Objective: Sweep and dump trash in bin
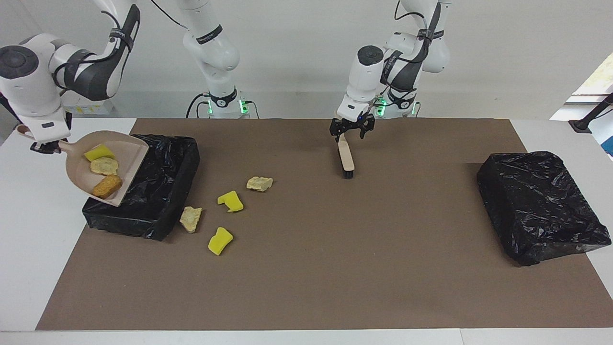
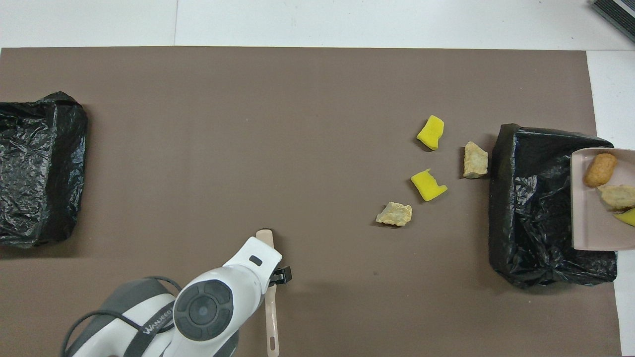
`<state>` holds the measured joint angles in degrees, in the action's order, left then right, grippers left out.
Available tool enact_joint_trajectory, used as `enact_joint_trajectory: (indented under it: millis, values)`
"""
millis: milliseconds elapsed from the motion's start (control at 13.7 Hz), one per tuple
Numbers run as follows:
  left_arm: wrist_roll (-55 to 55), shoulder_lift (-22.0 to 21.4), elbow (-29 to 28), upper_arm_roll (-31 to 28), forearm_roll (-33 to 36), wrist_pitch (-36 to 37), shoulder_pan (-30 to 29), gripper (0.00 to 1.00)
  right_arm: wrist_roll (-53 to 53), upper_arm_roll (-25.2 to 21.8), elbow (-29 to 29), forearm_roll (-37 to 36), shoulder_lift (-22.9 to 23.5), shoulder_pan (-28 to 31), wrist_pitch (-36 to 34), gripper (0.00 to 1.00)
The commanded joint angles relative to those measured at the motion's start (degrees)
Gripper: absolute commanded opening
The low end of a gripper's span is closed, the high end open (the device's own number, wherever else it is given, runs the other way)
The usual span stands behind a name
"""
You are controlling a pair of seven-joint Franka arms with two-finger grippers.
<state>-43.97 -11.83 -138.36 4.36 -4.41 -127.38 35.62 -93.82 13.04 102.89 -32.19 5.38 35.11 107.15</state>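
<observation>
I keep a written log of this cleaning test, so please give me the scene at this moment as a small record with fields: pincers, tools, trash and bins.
right pincer: shut on the handle of the dustpan, which is held up over the edge of the bin at the right arm's end
left pincer: open, just above the brush, which lies on the mat
trash in dustpan: three pieces; yellow, beige, orange-brown
trash on mat: four pieces, two yellow and two beige, beside that bin
second bin: at the left arm's end
</observation>
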Motion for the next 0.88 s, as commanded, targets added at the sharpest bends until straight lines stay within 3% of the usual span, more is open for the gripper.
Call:
enact_joint_trajectory:
  millis: [0,293,585,805]
  values:
    - [7.04,3.48,6.51,0.30,-0.34,4.77,-4.31,1.00,5.73,0.41,4.94,-7.15,-3.97,-3.46,-0.10,0.00]
    - [15.21,5.23,13.89,0.30,0.02,8.37,-13.01,1.00,17.42,0.32,7.50,-18.16,-6.26,-12.77,-6.41,0.00]
    - [18.47,8.22,22.50,0.30,0.10,10.92,-21.27,1.00,19.64,0.32,7.33,-25.35,-6.52,-17.35,-9.68,0.00]
    - [30.83,9.19,27.78,0.30,0.10,15.66,-26.90,1.00,19.21,0.59,5.32,-33.36,-6.35,-18.15,-9.33,0.00]
